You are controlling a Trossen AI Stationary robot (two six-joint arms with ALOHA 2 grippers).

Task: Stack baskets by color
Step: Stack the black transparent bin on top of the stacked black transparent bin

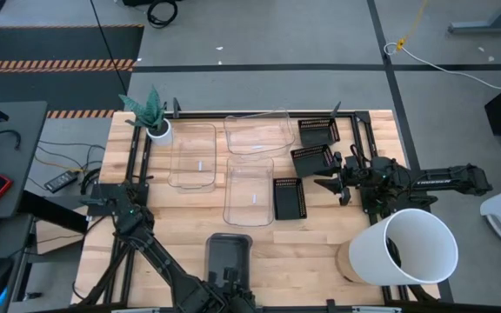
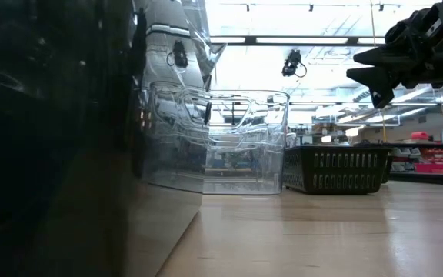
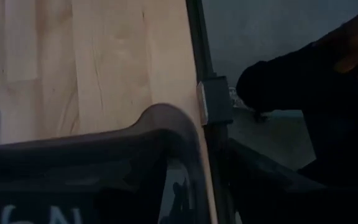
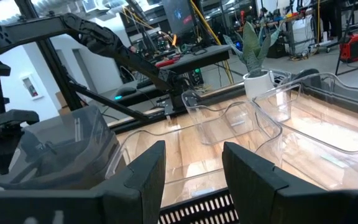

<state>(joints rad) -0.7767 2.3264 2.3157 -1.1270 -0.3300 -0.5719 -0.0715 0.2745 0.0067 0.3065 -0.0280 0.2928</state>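
Note:
A dark grey basket (image 1: 229,254) stands on the table at the middle of the near edge. In the low view it is the dark mass (image 2: 52,138) at the left. My left gripper (image 1: 226,287) hangs over its near end, slanting down, and the left wrist view shows the basket's rounded rim corner (image 3: 160,124) close up. Three clear baskets (image 1: 250,191) (image 1: 194,155) (image 1: 257,130) stand farther back. Three black slotted baskets (image 1: 290,198) (image 1: 311,161) (image 1: 318,130) stand to their right. My right gripper (image 1: 330,184) (image 4: 191,168) is open and level above the black baskets, holding nothing.
A big white bucket (image 1: 407,248) stands at the near right corner. A small white plant pot (image 1: 157,129) stands at the far left corner. The table's dark frame rail (image 3: 207,106) runs along the edge beside the grey basket. Bare wood lies between the grey basket and the bucket.

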